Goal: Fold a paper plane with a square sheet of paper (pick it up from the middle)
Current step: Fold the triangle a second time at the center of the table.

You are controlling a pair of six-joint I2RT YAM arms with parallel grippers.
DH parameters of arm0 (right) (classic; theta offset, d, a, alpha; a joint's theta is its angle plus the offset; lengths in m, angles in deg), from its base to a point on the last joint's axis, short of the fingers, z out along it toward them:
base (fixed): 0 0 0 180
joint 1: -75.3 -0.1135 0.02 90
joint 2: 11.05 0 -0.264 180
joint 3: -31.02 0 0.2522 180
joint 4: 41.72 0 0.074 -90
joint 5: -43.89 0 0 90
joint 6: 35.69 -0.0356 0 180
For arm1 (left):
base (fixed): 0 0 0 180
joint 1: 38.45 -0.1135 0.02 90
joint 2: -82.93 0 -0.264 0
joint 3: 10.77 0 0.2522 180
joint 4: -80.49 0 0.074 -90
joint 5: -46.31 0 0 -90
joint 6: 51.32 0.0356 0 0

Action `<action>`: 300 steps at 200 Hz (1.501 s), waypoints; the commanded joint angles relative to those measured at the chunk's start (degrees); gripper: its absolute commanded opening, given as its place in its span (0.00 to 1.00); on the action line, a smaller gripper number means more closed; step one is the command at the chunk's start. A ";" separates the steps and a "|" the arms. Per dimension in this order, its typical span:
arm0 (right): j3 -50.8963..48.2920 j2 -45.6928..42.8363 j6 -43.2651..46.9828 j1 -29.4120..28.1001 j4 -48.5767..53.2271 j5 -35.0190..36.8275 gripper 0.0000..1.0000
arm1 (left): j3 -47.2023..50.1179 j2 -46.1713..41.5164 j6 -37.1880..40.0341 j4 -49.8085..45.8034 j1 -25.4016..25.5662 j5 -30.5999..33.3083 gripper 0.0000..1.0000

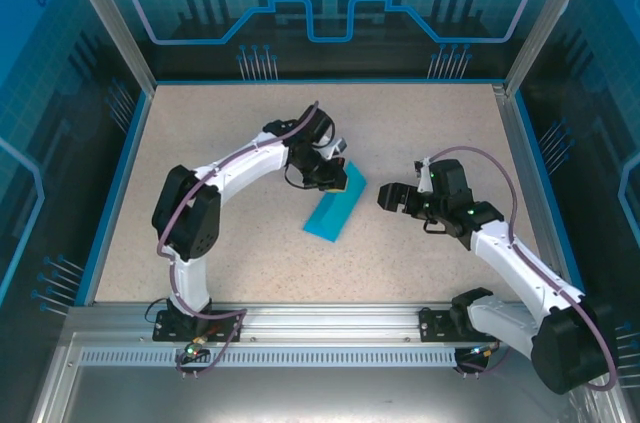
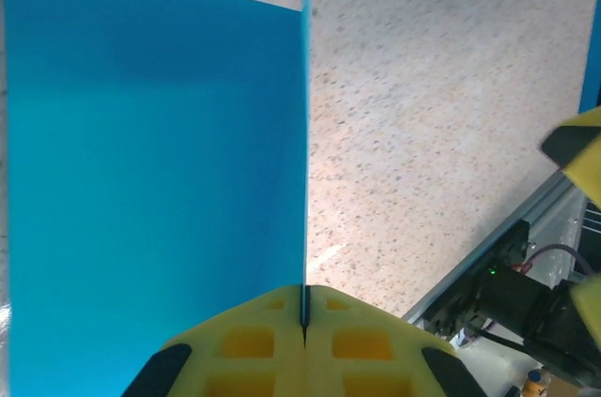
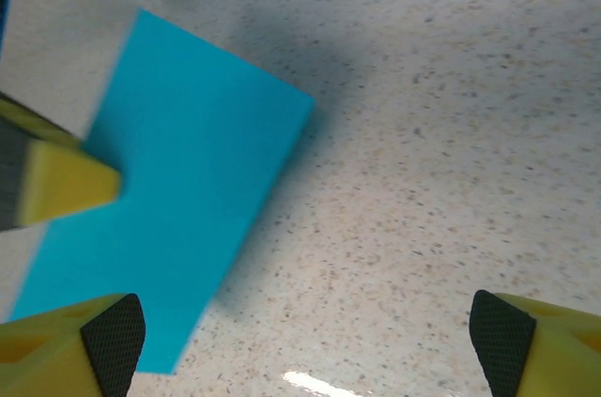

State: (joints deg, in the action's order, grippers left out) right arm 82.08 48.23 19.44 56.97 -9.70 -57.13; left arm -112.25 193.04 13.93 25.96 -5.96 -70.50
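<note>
The square sheet of paper (image 1: 333,208) is showing as a narrow folded strip of bright cyan-blue, held up over the middle of the bench (image 1: 230,243) between the two arms. In the top view its long axis is running diagonally: the far end is pointing toward the back right and sitting at the left tool (image 1: 340,179), and the near end is pointing toward the front left. I cannot tell whether that near end is touching the bench or hanging just above it. In the left wrist view one layer is showing edge-on as a thin line running straight away from the fingers, and a wide flat panel is spreading out to the left of it.

The left tool is pressing its yellow fingers (image 2: 254,341) together on the edge of the paper, with the thin layer pinched in the seam between them, so it is clamped on the sheet at its far end.

The right tool (image 1: 386,199) is hovering just to the right of the paper and facing it, apart from it. Its jaws are standing wide apart, one yellow finger (image 3: 66,355) at the lower left of its wrist view and the other at the lower right, with bare speckled bench between them. It is holding nothing and touching nothing.
</note>
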 commanded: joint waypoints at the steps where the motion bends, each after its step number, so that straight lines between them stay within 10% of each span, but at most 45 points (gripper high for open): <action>1: 0.96 1.76 3.62 0.05 -0.80 -5.90 0.90 | 2.97 0.17 -4.46 7.66 -0.03 -1.13 0.00; 57: 5.72 8.71 9.15 -9.09 3.35 -5.59 0.79 | 6.50 0.82 -7.39 11.52 -0.20 1.64 0.01; 171: 15.84 18.34 9.63 -42.08 5.96 30.13 0.85 | 7.48 0.64 -9.15 11.16 -0.15 0.79 0.04; 300: 22.03 28.85 4.69 -45.30 10.02 39.45 0.53 | 7.20 0.79 -8.87 10.45 -0.17 0.66 0.04</action>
State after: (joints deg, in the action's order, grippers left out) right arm 102.43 77.35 24.36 12.60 -0.97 -19.06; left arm -105.04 193.15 5.53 37.28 -5.98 -69.84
